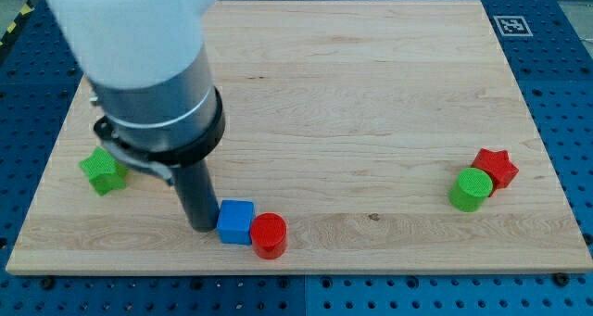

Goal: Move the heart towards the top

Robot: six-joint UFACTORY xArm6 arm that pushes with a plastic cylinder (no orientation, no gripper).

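Nearest the view's bottom, a red cylinder [270, 234] touches the blue cube [235, 221] on the cube's right. My tip [201, 226] stands just left of the blue cube, at or nearly touching its side. The rod shows no gripper, so I cannot tell any state for one. Left of the cube and farther up lies a green star [102, 170]. Well to the cube's right, a green cylinder [471, 188] touches a red star [496, 166] on the wooden bench [371, 84]. I cannot make out the heart; the arm hides part of the bench.
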